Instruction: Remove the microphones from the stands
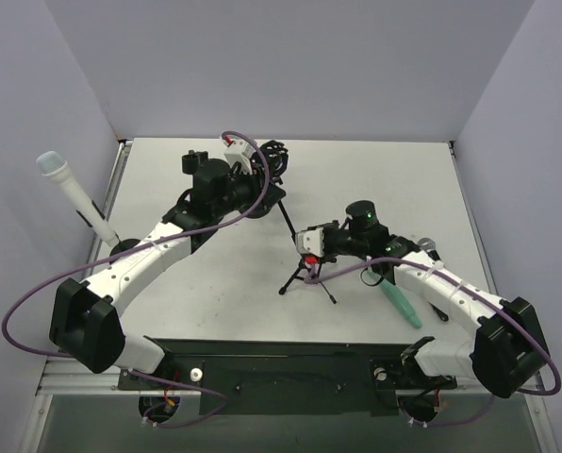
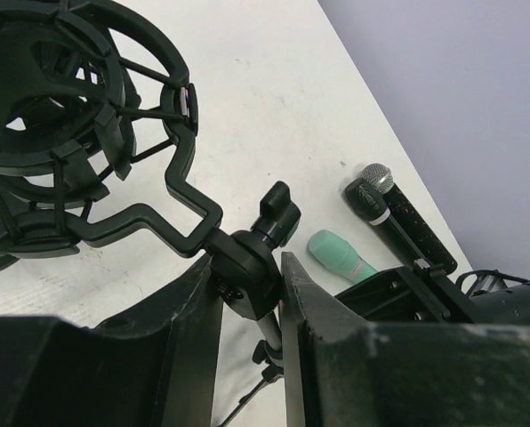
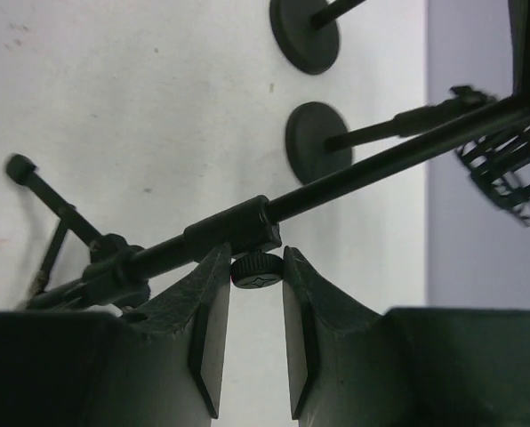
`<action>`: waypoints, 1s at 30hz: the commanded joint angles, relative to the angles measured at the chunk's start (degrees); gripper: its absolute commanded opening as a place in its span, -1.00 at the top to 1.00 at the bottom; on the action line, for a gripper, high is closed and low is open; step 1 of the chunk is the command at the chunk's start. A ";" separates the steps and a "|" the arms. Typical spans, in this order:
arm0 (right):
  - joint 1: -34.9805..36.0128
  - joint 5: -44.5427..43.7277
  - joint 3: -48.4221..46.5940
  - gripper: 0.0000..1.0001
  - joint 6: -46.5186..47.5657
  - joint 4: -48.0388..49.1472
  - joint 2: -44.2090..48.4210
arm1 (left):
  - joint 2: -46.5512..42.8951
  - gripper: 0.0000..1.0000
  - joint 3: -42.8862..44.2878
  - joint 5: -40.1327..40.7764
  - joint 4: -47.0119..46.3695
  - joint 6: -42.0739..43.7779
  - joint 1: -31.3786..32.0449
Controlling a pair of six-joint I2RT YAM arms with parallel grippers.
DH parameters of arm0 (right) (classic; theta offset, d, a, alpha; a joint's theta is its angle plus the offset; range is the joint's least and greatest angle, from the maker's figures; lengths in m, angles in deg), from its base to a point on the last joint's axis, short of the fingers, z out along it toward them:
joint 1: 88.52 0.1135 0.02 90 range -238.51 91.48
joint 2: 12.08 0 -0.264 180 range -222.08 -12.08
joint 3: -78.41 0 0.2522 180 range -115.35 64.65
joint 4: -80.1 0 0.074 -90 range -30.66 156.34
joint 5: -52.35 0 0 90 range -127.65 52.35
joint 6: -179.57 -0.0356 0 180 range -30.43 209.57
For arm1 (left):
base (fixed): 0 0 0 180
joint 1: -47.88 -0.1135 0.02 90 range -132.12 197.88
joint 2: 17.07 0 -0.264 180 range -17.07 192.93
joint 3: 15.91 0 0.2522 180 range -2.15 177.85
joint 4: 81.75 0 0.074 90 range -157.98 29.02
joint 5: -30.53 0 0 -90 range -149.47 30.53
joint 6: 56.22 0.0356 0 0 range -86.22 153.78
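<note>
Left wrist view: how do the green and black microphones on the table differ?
The green microphone has a mint-green head, the black microphone a silver mesh grille. The black microphone shows most of its body; the green microphone shows only head and a pale band, the rest hidden. The black one lies nearer the table edge. Both lie flat, side by side, heads the same way.

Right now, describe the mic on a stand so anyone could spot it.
At the table's left edge, a white mic slants up from a round-base stand. Unlike the teal mic and black mic lying at right, it has a pale blue head.
</note>
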 commanded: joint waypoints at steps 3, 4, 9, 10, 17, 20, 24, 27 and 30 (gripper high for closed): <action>0.16 -3.98 10.09 0.33 20.27 15.65 3.04 | -3.20 1.00 -0.96 1.42 -4.10 1.70 -2.26; 0.08 -4.16 8.52 0.22 20.36 9.46 3.83 | -3.47 1.00 -1.05 1.33 -4.10 1.70 -2.26; -3.43 -5.04 1.39 -0.15 10.83 -14.13 10.33 | -4.26 1.00 -1.40 0.89 -4.54 1.70 -2.26; -5.27 -5.04 -1.14 -0.18 3.73 -18.59 10.87 | -4.43 1.00 -1.57 0.97 -4.80 1.70 -2.26; -15.65 1.18 -25.98 -0.24 -37.88 -37.77 -3.78 | -4.79 1.00 -2.10 0.27 -5.60 1.62 -2.26; -18.03 12.67 -33.93 -0.22 -53.93 -44.56 -15.80 | -4.70 1.00 -2.01 -0.08 -5.68 1.44 -2.26; -17.77 22.18 -36.51 -0.25 -70.21 -40.90 -23.74 | -4.35 1.00 -1.49 -0.35 -6.03 1.18 -2.26; -17.24 24.57 -33.78 -0.32 -78.76 -32.99 -26.11 | -4.43 1.00 -0.70 0.01 -5.95 1.00 -2.17; -16.89 26.24 -31.23 -0.27 -92.69 -24.91 -27.71 | -4.52 1.00 -0.69 -0.17 -5.95 1.44 -2.17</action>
